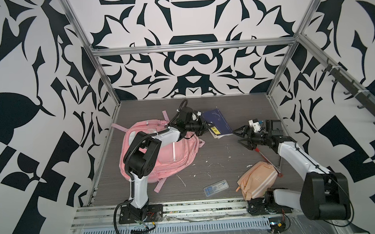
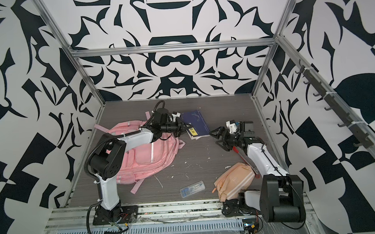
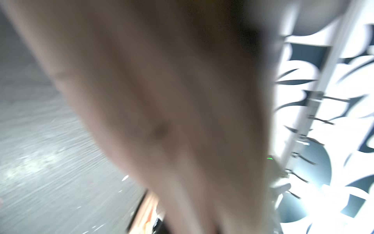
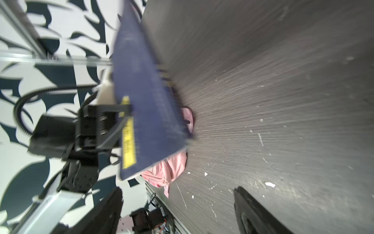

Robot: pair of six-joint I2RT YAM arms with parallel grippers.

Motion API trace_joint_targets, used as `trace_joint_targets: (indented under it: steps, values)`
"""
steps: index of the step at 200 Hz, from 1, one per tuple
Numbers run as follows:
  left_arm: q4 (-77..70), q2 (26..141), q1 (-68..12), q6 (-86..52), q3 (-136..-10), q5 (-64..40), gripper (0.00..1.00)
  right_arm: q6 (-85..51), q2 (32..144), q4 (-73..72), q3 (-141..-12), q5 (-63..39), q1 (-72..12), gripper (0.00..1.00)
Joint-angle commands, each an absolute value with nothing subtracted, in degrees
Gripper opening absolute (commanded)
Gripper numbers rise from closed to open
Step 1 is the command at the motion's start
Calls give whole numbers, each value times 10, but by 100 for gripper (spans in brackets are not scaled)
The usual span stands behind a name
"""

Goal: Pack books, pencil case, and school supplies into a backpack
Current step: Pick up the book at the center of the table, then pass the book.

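Observation:
The books [image 1: 218,122] [image 2: 196,122] are at the back middle of the table, a dark navy one with a yellow label on top and paler edges under it. My left gripper [image 1: 207,129] [image 2: 184,131] is shut on their yellow-label end, and in the right wrist view the navy cover [image 4: 145,97] stands tilted off the table. The left wrist view is mostly filled by a blurred pale surface [image 3: 172,101]. My right gripper [image 1: 238,137] [image 2: 215,138] [image 4: 180,202] is open and empty, just right of the books. The pink backpack [image 1: 162,156] [image 2: 144,159] lies at the left under my left arm. The peach pencil case [image 1: 258,179] and the clear box of school supplies [image 1: 215,187] lie at the front right.
A red-handled tool [image 1: 266,159] lies under my right arm, beside the pencil case. Pink straps [image 1: 158,186] trail from the backpack toward the front edge. White flecks [image 1: 209,164] dot the grey tabletop. Metal frame posts and patterned walls close in the back and sides.

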State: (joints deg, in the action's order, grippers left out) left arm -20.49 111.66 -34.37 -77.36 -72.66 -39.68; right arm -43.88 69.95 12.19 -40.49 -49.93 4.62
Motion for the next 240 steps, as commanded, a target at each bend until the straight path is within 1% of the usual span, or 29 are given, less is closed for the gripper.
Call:
trace_joint_targets:
  steps: [1, 19, 39, 55, 89, 103, 125, 133, 161, 173, 178, 182, 187, 195, 208, 217, 220, 222, 226, 232, 240]
  values:
    - [-235, 1087, -339, -792, -746, -380, 0, -509, 686, 76, -441, -479, 55, 92]
    - [-235, 1088, -340, -804, -769, -380, 0, -581, 713, -38, -452, -494, 35, 93]
    - [-254, 1093, -342, -823, -783, -376, 0, -610, 744, -109, -476, -512, 1, 94]
    - [-268, 1094, -342, -836, -790, -368, 0, -646, 763, -170, -470, -520, -22, 94]
    - [-282, 1092, -355, -851, -797, -358, 0, -715, 783, -302, -449, -509, -36, 91]
    - [-278, 1089, -360, -849, -792, -355, 0, -745, 799, -361, -453, -509, -45, 88]
    - [-279, 1081, -366, -850, -775, -348, 0, -762, 819, -410, -460, -504, -64, 75]
    - [-279, 1076, -367, -850, -771, -345, 0, -762, 822, -413, -463, -503, -72, 67]
    - [-271, 1067, -370, -846, -767, -339, 0, -755, 813, -407, -455, -488, -87, 26]
    - [-264, 1064, -371, -842, -768, -338, 0, -736, 803, -381, -455, -484, -87, 10]
    - [-260, 1063, -372, -842, -767, -338, 0, -724, 797, -363, -458, -482, -87, 2]
    - [-256, 1061, -371, -841, -764, -338, 0, -714, 793, -348, -461, -482, -87, 0]
    - [-251, 1059, -371, -839, -762, -338, 6, -698, 787, -329, -465, -479, -87, 0]
    - [-240, 1051, -371, -834, -754, -339, 22, -667, 777, -287, -474, -474, -87, 0]
    - [-211, 1034, -369, -815, -734, -341, 60, -605, 762, -203, -493, -467, -87, 0]
    - [-177, 1014, -364, -794, -718, -343, 80, -550, 751, -132, -508, -457, -87, 0]
    - [-164, 1007, -363, -787, -712, -342, 84, -531, 748, -106, -513, -453, -86, 0]
    - [-155, 1003, -361, -782, -709, -342, 89, -519, 747, -88, -517, -448, -85, 0]
    - [-141, 992, -359, -770, -701, -339, 94, -496, 743, -56, -524, -442, -84, 0]
    - [-110, 976, -355, -754, -690, -335, 98, -467, 740, -19, -530, -437, -81, 0]
    - [-75, 957, -349, -733, -680, -332, 100, -445, 737, 5, -537, -438, -76, 0]
